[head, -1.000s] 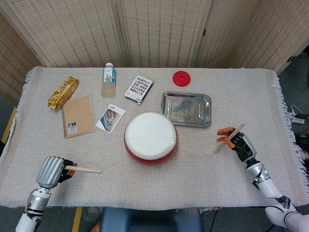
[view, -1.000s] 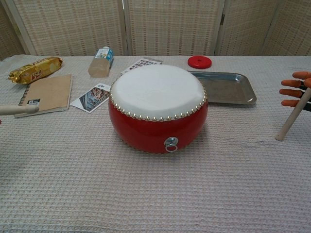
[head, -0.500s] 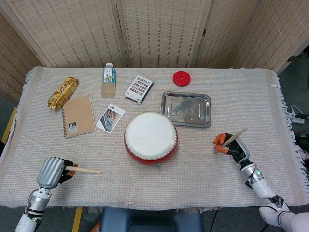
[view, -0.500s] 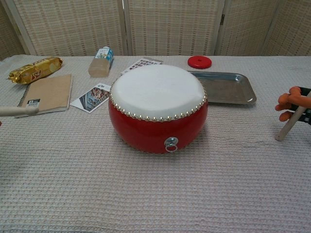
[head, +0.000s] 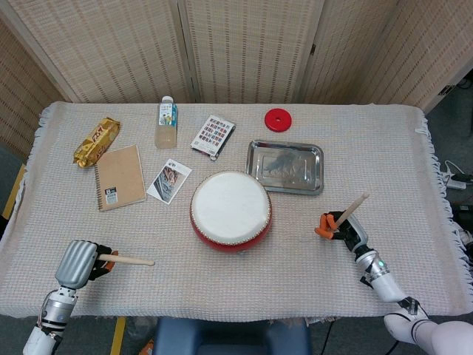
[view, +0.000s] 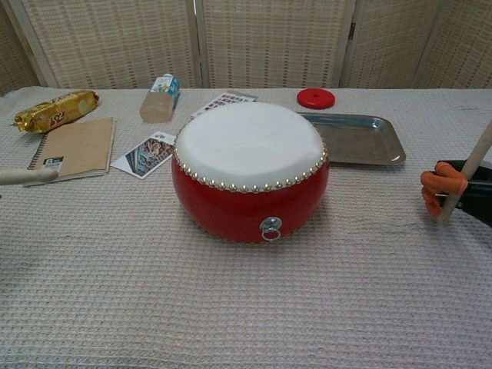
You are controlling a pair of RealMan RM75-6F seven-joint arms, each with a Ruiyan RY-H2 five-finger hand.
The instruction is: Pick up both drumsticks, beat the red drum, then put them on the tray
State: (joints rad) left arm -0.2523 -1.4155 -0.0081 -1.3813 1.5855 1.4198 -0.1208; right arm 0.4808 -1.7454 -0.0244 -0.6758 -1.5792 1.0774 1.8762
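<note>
The red drum point(head: 230, 210) with its white skin stands mid-table, also large in the chest view as the drum point(view: 250, 171). Behind it to the right lies the metal tray point(head: 285, 166), the same tray point(view: 355, 139) in the chest view. My left hand point(head: 80, 262) at the front left grips one wooden drumstick point(head: 127, 259) that points right, lying low; its tip point(view: 23, 176) shows at the chest view's left edge. My right hand point(head: 341, 226) grips the other drumstick point(head: 347, 209), which tilts steeply up; hand point(view: 453, 192) and stick point(view: 469, 169) sit at the chest view's right edge.
A notebook point(head: 120, 177), a snack pack point(head: 96, 141), a bottle point(head: 166, 123), a card pack point(head: 213, 136), a leaflet point(head: 169, 180) and a red lid point(head: 278, 119) lie on the far half of the cloth-covered table. The near edge lies just in front of both hands.
My right hand has closed its fingers around the drumstick and moved left toward the drum, tipping the stick more upright. The left hand and its stick have not moved.
</note>
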